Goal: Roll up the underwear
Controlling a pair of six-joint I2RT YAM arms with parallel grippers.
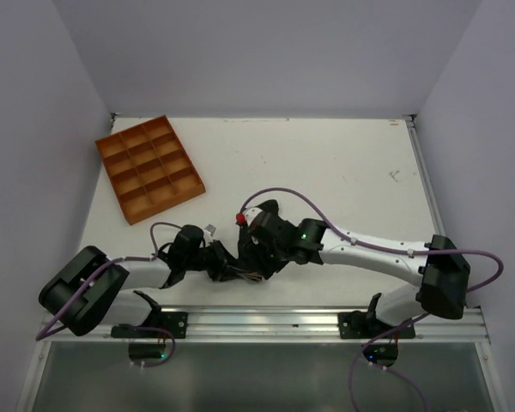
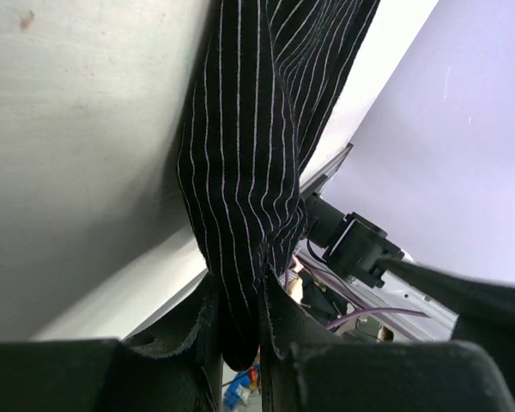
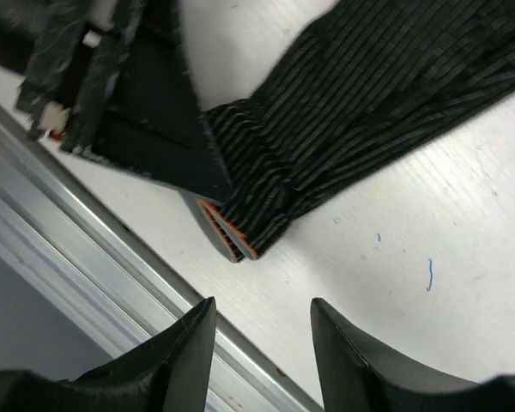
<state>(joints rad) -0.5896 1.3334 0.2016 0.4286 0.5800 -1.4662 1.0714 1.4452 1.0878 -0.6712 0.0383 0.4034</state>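
At the near edge of the table (image 1: 326,163), the underwear (image 3: 369,94) lay as a narrow pinstriped strip. Its near end was pinched by the left gripper (image 2: 240,322), and the right gripper (image 3: 262,309) hovered above with fingers spread. Rolling seemed barely begun; next, that end needs turning over onto the strip. The long axis apparently ran from the rail (image 3: 69,215) towards the far side, though the overhead view hid it.

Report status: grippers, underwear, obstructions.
Left gripper shut on the underwear, bunched, not rolled. Right gripper open, just off its orange-edged end. Tray apart, far left.
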